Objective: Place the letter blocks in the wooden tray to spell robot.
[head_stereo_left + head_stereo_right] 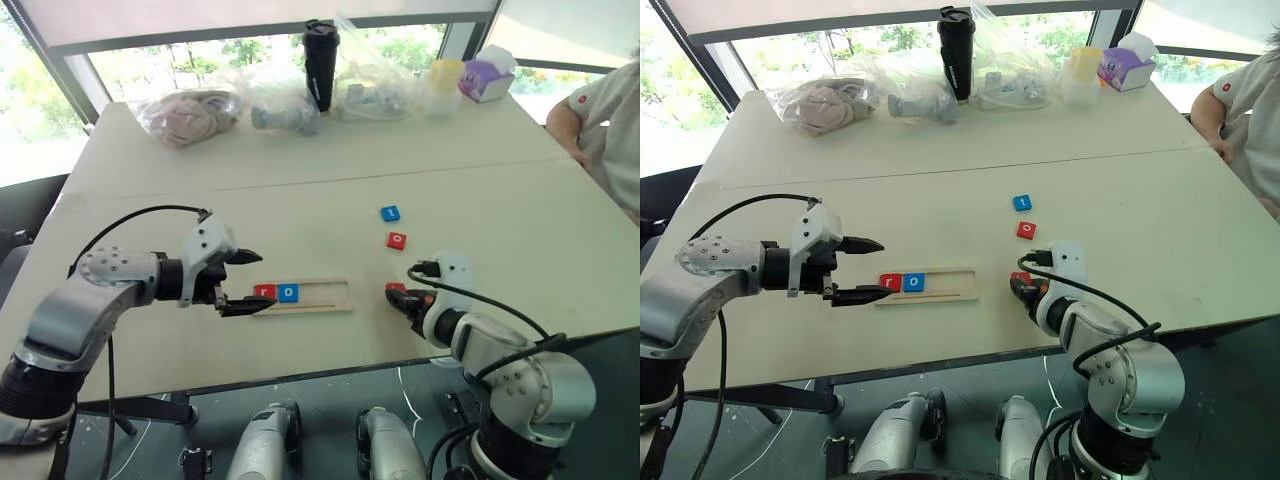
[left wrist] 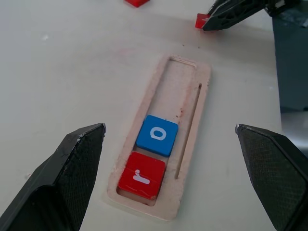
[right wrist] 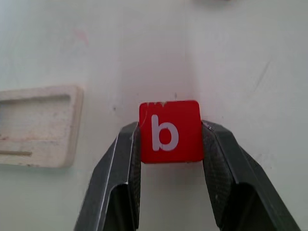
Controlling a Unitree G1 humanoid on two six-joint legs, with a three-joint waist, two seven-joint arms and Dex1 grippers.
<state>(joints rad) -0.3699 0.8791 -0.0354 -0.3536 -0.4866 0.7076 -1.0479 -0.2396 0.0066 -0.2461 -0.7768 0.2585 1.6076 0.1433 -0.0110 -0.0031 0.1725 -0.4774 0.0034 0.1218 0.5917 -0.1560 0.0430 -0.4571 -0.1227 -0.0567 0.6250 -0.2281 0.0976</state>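
A: How full is the wooden tray [image 1: 335, 296]?

B: Two of five places: red r block [image 2: 142, 175] and blue o block [image 2: 157, 135] lie at its left end.

A: And the grippers?

B: The right gripper [image 3: 169, 144] pinches the red b block [image 3: 170, 131] just right of the tray; the left gripper [image 1: 245, 281] hovers wide open, empty. The red block [image 1: 397, 240] and blue block [image 1: 390, 213] wait farther back.

My two head views look forward and down over the bench [image 1: 300, 200], nearly the same scene. My left wrist view sits close above the wooden tray [image 2: 192, 120], looking along its length. My right wrist view hangs closer still, catching that tray's end.
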